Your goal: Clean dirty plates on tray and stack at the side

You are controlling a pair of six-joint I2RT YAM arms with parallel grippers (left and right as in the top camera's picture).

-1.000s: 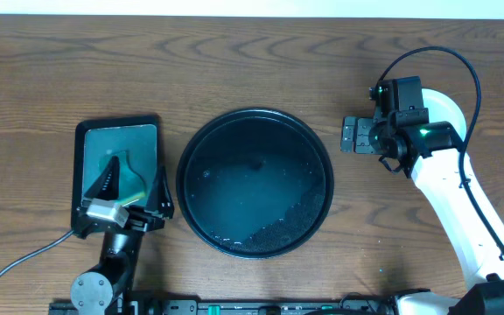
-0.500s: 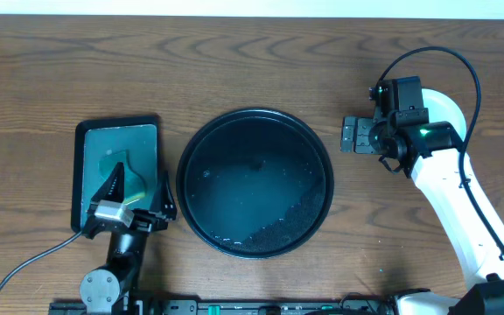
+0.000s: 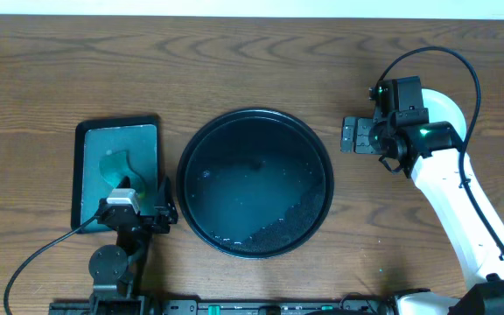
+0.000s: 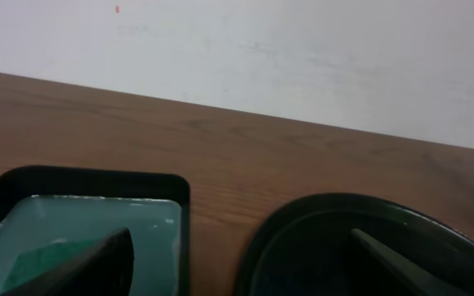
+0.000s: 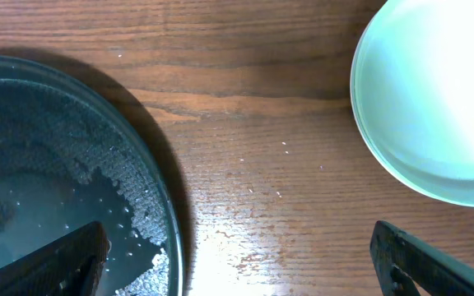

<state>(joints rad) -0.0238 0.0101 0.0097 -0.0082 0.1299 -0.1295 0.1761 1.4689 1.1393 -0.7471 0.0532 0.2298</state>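
Observation:
The round black tray lies mid-table, wet with foam specks and holding no plates; its rim also shows in the left wrist view and the right wrist view. One pale mint plate rests on the wood at the upper right of the right wrist view; other plates are out of view. My left gripper is open and empty, one finger over the small rectangular tray, the other over the round tray's rim. My right gripper hangs open over bare wood between tray and plate.
A small dark rectangular tray with a teal inside sits left of the round tray, with a green sponge-like piece in it. The white right arm runs along the right side. A pale wall stands behind the table.
My left gripper has drawn back toward the table's front edge, away from the rectangular tray's middle. The right arm has not moved.

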